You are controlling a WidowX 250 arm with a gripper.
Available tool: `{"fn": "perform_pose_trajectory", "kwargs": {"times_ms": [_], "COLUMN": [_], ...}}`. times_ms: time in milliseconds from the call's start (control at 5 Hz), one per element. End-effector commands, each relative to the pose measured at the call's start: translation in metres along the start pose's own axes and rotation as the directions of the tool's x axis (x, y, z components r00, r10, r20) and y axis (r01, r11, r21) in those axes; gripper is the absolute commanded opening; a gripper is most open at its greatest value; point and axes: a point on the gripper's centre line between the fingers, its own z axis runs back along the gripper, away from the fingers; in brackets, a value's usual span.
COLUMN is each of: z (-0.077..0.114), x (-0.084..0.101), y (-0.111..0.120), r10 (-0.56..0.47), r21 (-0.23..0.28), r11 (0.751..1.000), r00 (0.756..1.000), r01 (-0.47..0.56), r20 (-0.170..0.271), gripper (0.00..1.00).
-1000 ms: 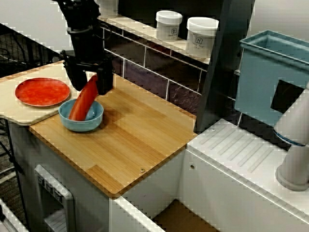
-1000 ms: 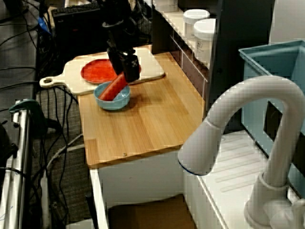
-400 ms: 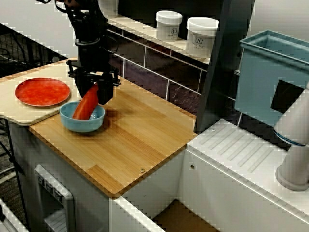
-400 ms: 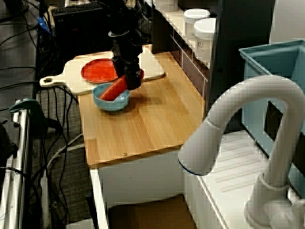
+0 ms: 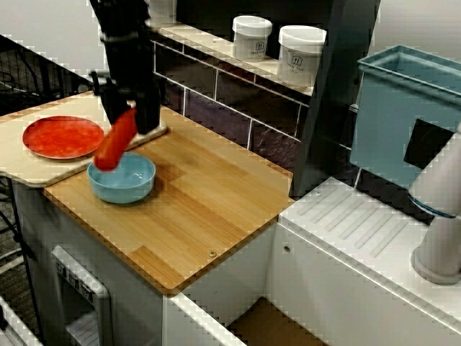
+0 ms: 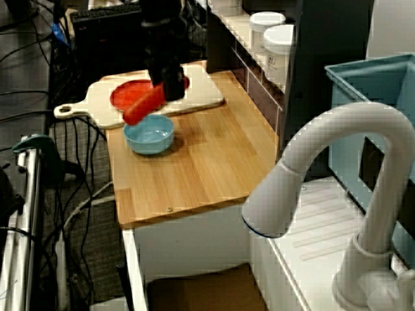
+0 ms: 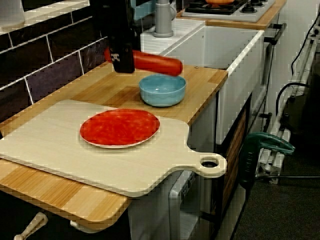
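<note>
**Q:** What does the gripper [image 5: 133,119] have hold of?
**A:** Its jaws are closed onto one end of a long red piece [image 5: 114,143], kept about half open by the piece between them. The piece juts out from the fingers. It slants downward in the view facing the tiled wall and lies near level in the low view from the board end.

**Q:** Where is the piece in relation to the gripper?
**A:** The gripped end sits between the fingertips. The free end reaches outward and lower, away from the wall, over a blue bowl [image 5: 122,191]. In the low view from the board end, the piece hangs above the bowl's rim and apart from it.

**Q:** What lies about the gripper?
**A:** The bowl stands just below it, on the free-end side, on the wooden counter [image 5: 202,209]. A red plate [image 5: 63,137] lies near, to one side of the gripper, on a pale cutting board [image 5: 29,171]. In the view facing the tiled wall, a corner of that board shows just beside the gripper. The white jars [image 5: 251,37] stand well apart from it, on the ledge above the dark tiles. A white faucet [image 6: 324,149] and a blue bin [image 5: 403,122] are farthest off, on the side away from the plate
</note>
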Motion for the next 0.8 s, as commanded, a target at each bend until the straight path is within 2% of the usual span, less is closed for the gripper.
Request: {"fn": "perform_pose_trajectory", "kwargs": {"times_ms": [0,200,400,600], "z": [0.062,0.057,0.059,0.053], "x": [0.014,0.025,0.040,0.047], "y": [0.020,0.047,0.074,0.099], "r10": [0.002,-0.003,0.000,0.015], "r21": [-0.021,0.033,0.049,0.066], "r11": [1.000,0.999,0.999,0.998], "r00": [0.999,1.000,1.000,0.997], "r01": [-0.001,0.003,0.001,-0.010], "r20": [0.047,0.004,-0.017,-0.070], "gripper": [0.00,0.00,0.00,0.00]}}
